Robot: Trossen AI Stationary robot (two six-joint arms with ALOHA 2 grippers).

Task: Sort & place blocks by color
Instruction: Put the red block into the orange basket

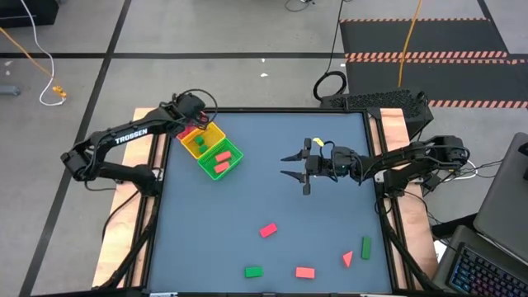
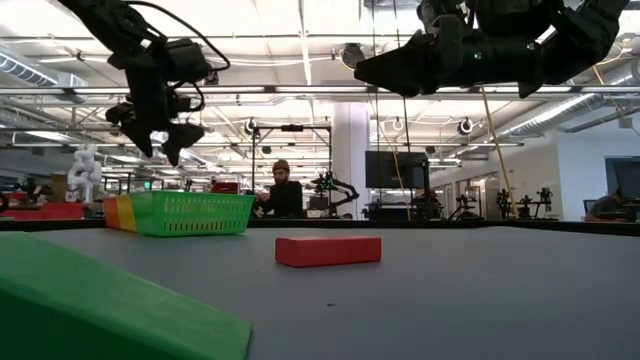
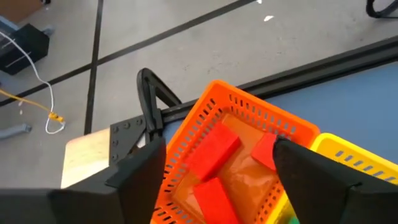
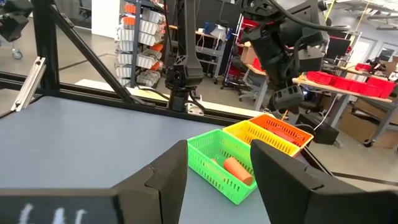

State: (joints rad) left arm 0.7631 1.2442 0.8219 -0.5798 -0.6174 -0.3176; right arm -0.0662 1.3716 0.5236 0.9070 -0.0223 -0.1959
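The three-compartment tray point(image 1: 233, 153) sits near the table's far-left corner. My left gripper point(image 3: 217, 180) hovers open and empty above its orange-red end point(image 3: 249, 112), where three red blocks point(image 3: 214, 152) lie. The yellow compartment holds two green blocks point(image 1: 200, 142). The green compartment holds pink-red pieces point(image 1: 219, 162), one of them a cylinder point(image 4: 239, 169). My right gripper point(image 1: 287, 165) is open and empty, raised over the table's middle with its fingers pointing toward the tray. Loose on the near table lie a red brick point(image 1: 268, 230), a green block point(image 1: 253, 271), a red block point(image 1: 304, 271), a red wedge point(image 1: 347, 259) and a green brick point(image 1: 365, 247).
Bare table surface lies between the tray and the loose blocks near the near edge. In the low view a green block point(image 2: 100, 300) fills the near foreground and the red brick point(image 2: 328, 250) lies mid-table. A person point(image 2: 283, 190) sits in the room beyond the far edge.
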